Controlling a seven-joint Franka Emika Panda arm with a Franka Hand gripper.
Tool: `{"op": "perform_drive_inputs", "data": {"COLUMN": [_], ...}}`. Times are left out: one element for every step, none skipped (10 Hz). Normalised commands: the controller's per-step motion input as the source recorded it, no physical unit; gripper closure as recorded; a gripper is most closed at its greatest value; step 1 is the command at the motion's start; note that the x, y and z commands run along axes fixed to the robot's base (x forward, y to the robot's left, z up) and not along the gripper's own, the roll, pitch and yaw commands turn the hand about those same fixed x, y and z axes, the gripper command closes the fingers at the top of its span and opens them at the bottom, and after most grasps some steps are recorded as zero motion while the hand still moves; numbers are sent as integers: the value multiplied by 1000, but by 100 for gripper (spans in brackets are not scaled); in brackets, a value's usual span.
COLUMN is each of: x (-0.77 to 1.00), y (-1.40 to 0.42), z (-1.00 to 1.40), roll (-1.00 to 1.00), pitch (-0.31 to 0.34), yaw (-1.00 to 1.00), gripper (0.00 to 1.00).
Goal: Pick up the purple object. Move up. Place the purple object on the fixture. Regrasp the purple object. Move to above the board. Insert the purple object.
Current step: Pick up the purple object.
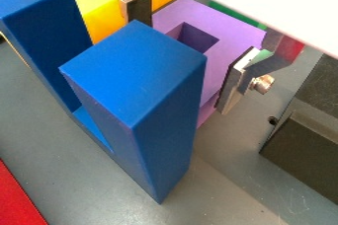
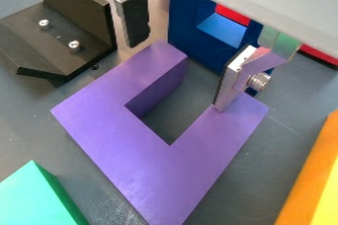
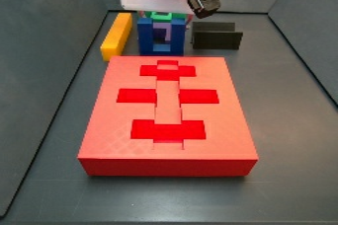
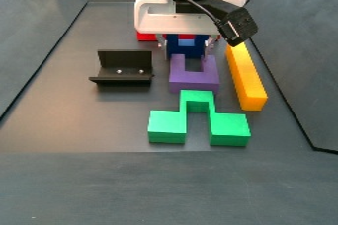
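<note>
The gripper (image 2: 185, 56) hangs low over the purple object (image 2: 158, 135), which lies flat on the grey floor between the blue block (image 4: 187, 47) and the green piece (image 4: 199, 117), with the yellow bar (image 4: 244, 74) just beside it. In a wrist view the two fingers (image 2: 239, 81) stand wide apart, one by the open end of each of the two prongs; nothing is held. Whether the pads already touch the plastic cannot be told from these pictures; one finger appears to be just outside the end of one prong, the other at or above the end of the other prong.

Judgement: the step in hand is the first pick, not yet completed. The fixture (image 4: 122, 68) stands apart on the floor and the board (image 3: 168, 111) is untouched.

Recommendations for the grasp:
- Descend until the pads cover most of the piece's height, without pressing into the floor.
- Keep the purple object centred between the pads so that closing does not slide or twist the piece.
- Mind the blue block (image 1: 126, 101), which stands close behind; the far finger has little room there.
- Close firmly, then lift straight up, clear of the neighbouring pieces.
</note>
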Motion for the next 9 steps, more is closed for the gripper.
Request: {"op": "perform_drive_inputs", "data": {"x": [114, 154, 189, 243, 280, 229, 0, 0, 0], "y": [0, 0, 0, 0, 0, 0, 0, 37, 14], "z": [-234, -277, -274, -246, -231, -249, -246, -51, -6], "roll": [0, 0, -7, -30, -44, -29, 0, -9, 0], "pitch": [-56, -80, -99, -107, -104, -99, -74, -43, -16], "yaw": [-17, 0, 0, 0, 0, 0, 0, 0, 0], "gripper": [0, 0, 0, 0, 0, 0, 0, 0, 0]}}
